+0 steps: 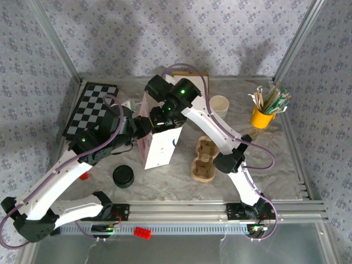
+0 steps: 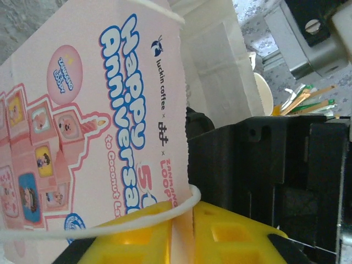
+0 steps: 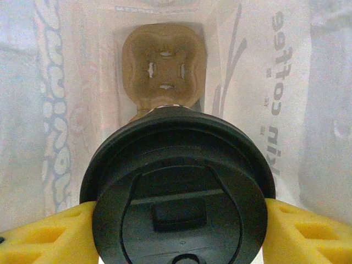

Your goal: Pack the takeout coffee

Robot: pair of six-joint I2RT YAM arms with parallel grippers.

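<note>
Takeout coffee (image 3: 179,192), held at its lid by the right tool (image 3: 179,231), hangs inside the paper bag (image 1: 159,146) in the middle of the desk (image 1: 176,184), over a cardboard carrier (image 3: 164,66). The left tool (image 2: 182,231), narrow, pinches the bag's rim.

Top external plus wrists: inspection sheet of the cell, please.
Surface: marbled table, no spill seen.
Job's things: takeout coffee, lidded, inside the paper bag, above a cardboard carrier at its bottom.
Clutter: second carrier, black lid, cream cup, yellow stirrer holder, checkerboard.
Grippers: right gripper shut on the takeout coffee; left gripper pinching the bag's rim.
Cables: purple cable arching over the bag, no snag seen.
Surroundings: patterned walls, metal frame.
</note>
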